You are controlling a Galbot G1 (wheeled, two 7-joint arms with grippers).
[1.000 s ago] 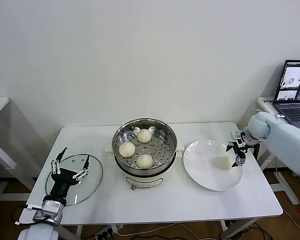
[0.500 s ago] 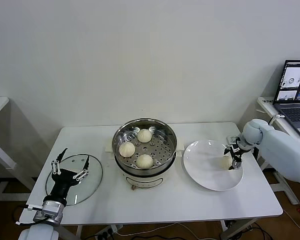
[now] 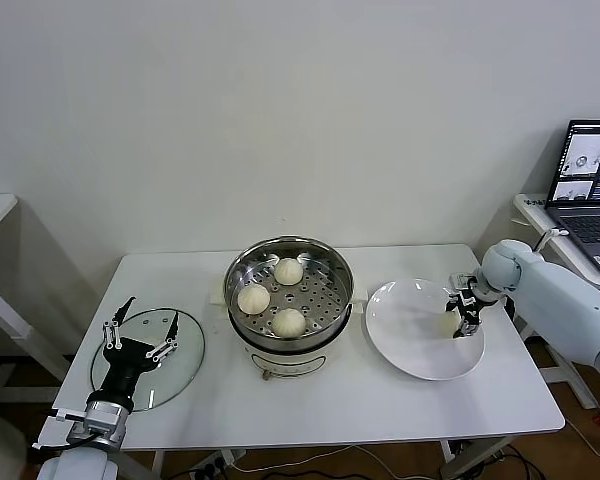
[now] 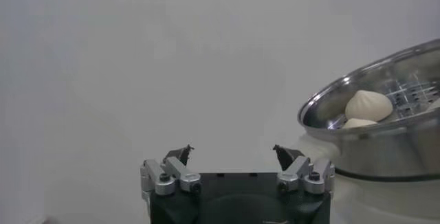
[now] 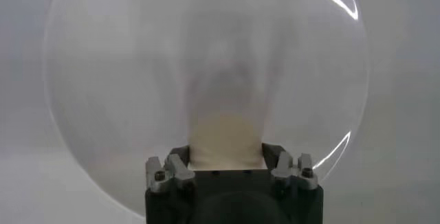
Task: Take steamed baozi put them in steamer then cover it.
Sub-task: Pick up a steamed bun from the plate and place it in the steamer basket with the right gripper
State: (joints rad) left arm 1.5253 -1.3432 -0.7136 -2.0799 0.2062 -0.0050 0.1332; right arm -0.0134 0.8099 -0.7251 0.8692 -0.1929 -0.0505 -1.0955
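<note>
White plate, baozi half-hidden.

Three cream-white pleated buns sit on the shiny perforated stainless-steel steamer. The round flat plate and rectangular bench are plain white.

A white table stands before a plain white wall.

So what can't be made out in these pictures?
- Head view: the last baozi on the plate is partly hidden by the right gripper.
- Right wrist view: the gripper body cuts off the baozi's underside, so lift-off is unclear.
- Head view: the cover's handle sits behind the left gripper.
</note>
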